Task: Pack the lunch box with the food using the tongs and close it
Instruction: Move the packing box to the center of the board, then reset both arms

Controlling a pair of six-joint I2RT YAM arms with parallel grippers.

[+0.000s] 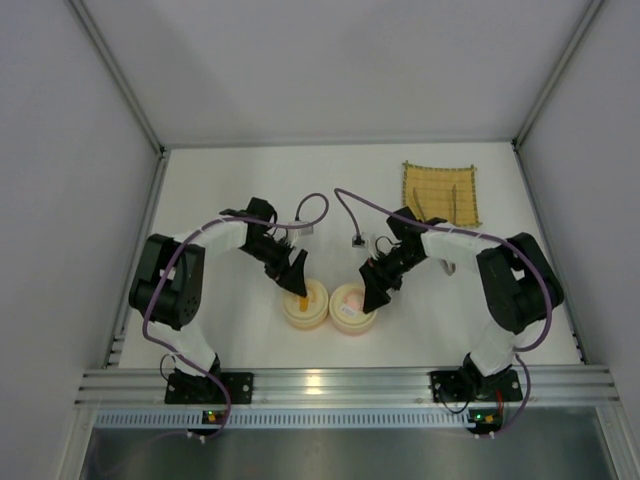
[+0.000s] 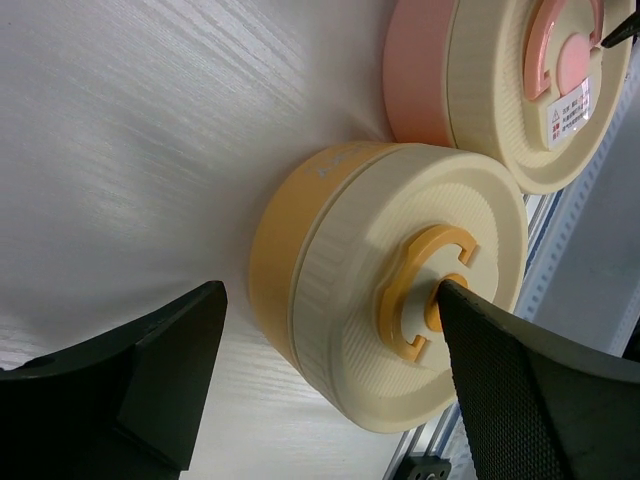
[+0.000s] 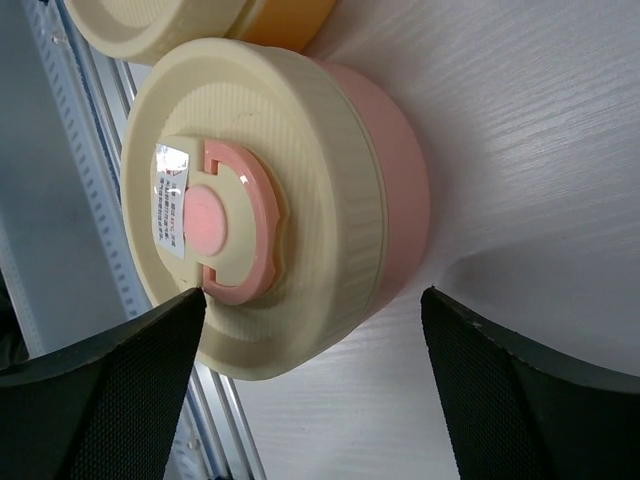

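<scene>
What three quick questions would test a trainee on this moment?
1. True or false: the yellow container and the pink container are both closed.
2. Pick one. The right tool has its fingers: A, shut on the pink handle; B, apart, with the pink container framed between them in the wrist view; C, shut over bare tabletop.
3. In a few words: where on the table does the bamboo mat lie?

Key: 1 true. 2 B. 3 the far right corner, away from both containers.
</scene>
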